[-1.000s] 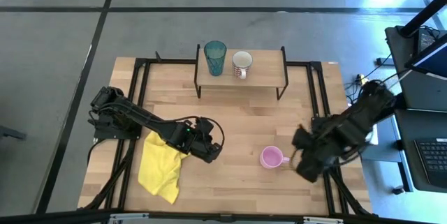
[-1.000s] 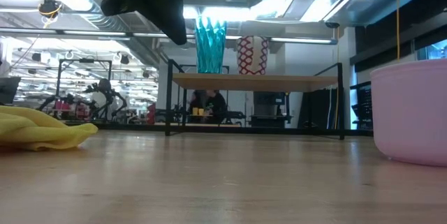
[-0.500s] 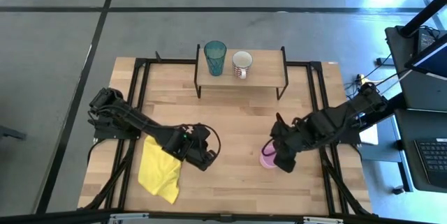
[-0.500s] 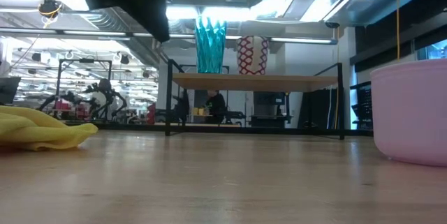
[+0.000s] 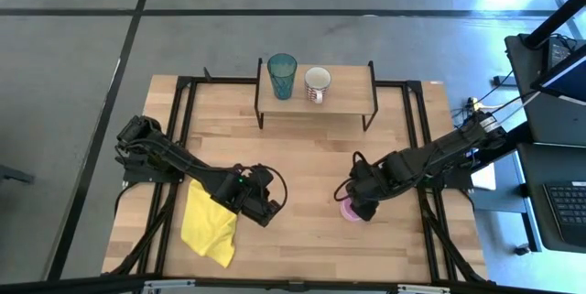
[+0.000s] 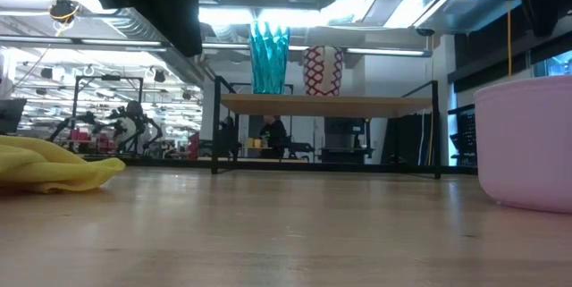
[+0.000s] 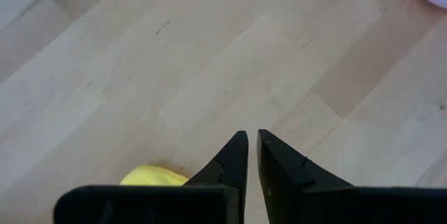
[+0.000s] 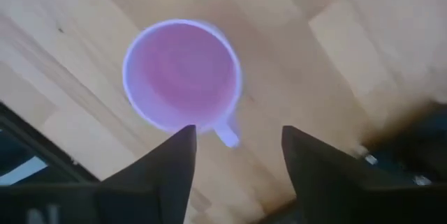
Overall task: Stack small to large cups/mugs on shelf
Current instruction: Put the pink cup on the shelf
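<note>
The pink mug (image 5: 348,212) stands upright on the table at the right, large at the right edge of the low view (image 6: 527,144). My right gripper (image 8: 237,137) hangs open above it, one finger on either side of the mug's handle (image 8: 227,135), apart from it. The teal tumbler (image 5: 282,75) and the white mug (image 5: 317,82) stand side by side on the shelf (image 5: 348,102) at the back. My left gripper (image 7: 251,135) hovers over bare wood beside the yellow cloth (image 5: 209,221), its fingers a narrow gap apart with nothing between them.
The yellow cloth lies crumpled on the table's near left (image 6: 54,166). Black frame rails (image 5: 417,129) run along the table's left and right sides. Bare wood lies between the shelf and the two grippers.
My right gripper has swung from the table's right edge toward the left and now hangs over the pink mug, which has stayed in place. My left gripper has drifted a little toward the near left, closer to the yellow cloth.
</note>
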`<state>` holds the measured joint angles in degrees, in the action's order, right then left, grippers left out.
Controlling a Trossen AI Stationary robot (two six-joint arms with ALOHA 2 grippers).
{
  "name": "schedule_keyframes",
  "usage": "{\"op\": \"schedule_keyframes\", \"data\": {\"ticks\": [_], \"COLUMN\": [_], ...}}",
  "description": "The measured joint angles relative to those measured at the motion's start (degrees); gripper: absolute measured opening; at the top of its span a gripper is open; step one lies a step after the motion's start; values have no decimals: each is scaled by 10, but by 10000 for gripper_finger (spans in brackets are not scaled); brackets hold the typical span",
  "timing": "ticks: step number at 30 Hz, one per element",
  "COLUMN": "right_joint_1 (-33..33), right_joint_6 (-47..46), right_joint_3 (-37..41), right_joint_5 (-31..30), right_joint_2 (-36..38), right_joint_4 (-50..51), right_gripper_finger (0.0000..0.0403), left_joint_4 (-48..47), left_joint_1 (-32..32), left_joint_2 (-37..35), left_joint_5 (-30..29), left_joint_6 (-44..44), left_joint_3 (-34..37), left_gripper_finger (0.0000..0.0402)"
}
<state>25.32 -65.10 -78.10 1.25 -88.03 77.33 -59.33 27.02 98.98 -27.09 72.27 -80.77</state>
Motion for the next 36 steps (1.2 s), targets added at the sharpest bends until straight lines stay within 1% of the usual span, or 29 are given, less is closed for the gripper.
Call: {"op": "schedule_keyframes", "data": {"ticks": [4,6,12,18,23,30,36], "right_joint_1": [0,0,0,0,0,0,0], "right_joint_6": [8,8,8,14,63,172,238], "right_joint_3": [51,68,102,101,95,95,103], "right_joint_5": [4,3,0,-6,-12,-9,-1], "right_joint_2": [0,0,0,0,0,0,0], "right_joint_4": [-87,-113,-119,-130,-128,-129,-137], "right_gripper_finger": [193,186,177,176,176,177,177], "left_joint_4": [0,0,1,1,2,4,4], "left_joint_1": [5,8,12,12,12,20,29], "left_joint_2": [0,0,0,0,0,0,0], "left_joint_5": [0,0,0,0,0,-9,-13], "left_joint_6": [-9,-9,-9,-8,5,45,71], "left_joint_3": [0,0,0,0,0,0,0], "left_gripper_finger": [23,22,26,23,21,21,21]}}
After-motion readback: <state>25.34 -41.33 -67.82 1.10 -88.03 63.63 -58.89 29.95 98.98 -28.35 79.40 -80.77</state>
